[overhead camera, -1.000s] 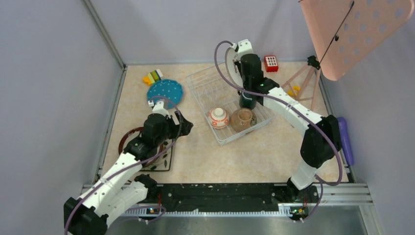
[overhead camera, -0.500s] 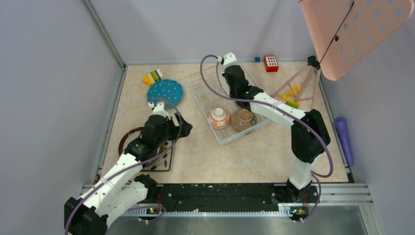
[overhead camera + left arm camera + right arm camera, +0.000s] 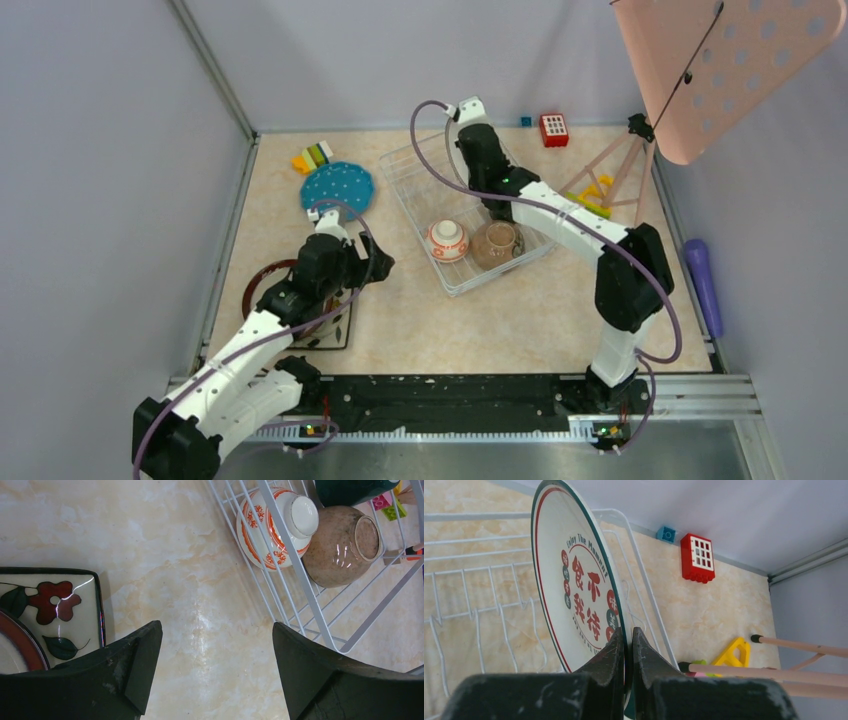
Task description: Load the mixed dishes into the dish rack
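The white wire dish rack stands at the table's middle back. It holds the orange-white bowl and the brown bowl; the left wrist view also shows the dark green mug there. My right gripper is shut on the rim of the grey-rimmed plate with red characters, held upright over the rack's back part. My left gripper is open and empty above bare table, between the rack and the square leaf-patterned plate. The blue dotted plate lies at the back left.
A dark-red-rimmed round dish rests on the square plate under my left arm. Toy blocks lie behind the blue plate, a red block by the back wall. A pink perforated board on a tripod stands right.
My right arm has carried the upright plate slightly leftward over the rack's back part. The left arm has stayed almost still, jaws open.
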Controlling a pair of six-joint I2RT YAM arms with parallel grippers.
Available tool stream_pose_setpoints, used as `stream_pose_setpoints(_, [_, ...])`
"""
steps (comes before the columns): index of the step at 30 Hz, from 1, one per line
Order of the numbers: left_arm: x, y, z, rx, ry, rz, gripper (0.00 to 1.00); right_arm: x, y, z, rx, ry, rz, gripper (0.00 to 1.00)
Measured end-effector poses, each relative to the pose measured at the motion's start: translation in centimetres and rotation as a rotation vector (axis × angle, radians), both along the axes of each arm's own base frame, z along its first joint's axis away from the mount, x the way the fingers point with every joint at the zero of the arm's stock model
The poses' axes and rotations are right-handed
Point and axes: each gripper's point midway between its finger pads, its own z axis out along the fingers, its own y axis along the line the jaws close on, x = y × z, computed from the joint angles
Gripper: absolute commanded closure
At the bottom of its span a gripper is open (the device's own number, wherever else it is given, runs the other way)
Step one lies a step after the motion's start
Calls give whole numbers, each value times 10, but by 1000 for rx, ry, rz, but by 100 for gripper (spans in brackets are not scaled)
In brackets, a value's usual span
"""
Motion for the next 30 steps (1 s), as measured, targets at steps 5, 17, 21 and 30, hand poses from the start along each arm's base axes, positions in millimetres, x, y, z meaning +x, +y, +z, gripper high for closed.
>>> stream_pose_setpoints(5, [0, 0, 1, 0, -2, -1, 15, 4, -6, 29, -3, -43, -35, 100])
stream_pose_setpoints(17, [-3, -1, 3, -10, -4, -8, 15, -2, -21, 38, -42, -57, -72, 100])
stream_pose_setpoints(21, [-3, -1, 3, -11, -2, -12, 15, -5, -22, 20, -59, -30, -71, 100])
stream_pose_setpoints(30, [-3, -3, -3, -5, 19, -20, 13, -7, -7, -22, -33, 72, -12, 32])
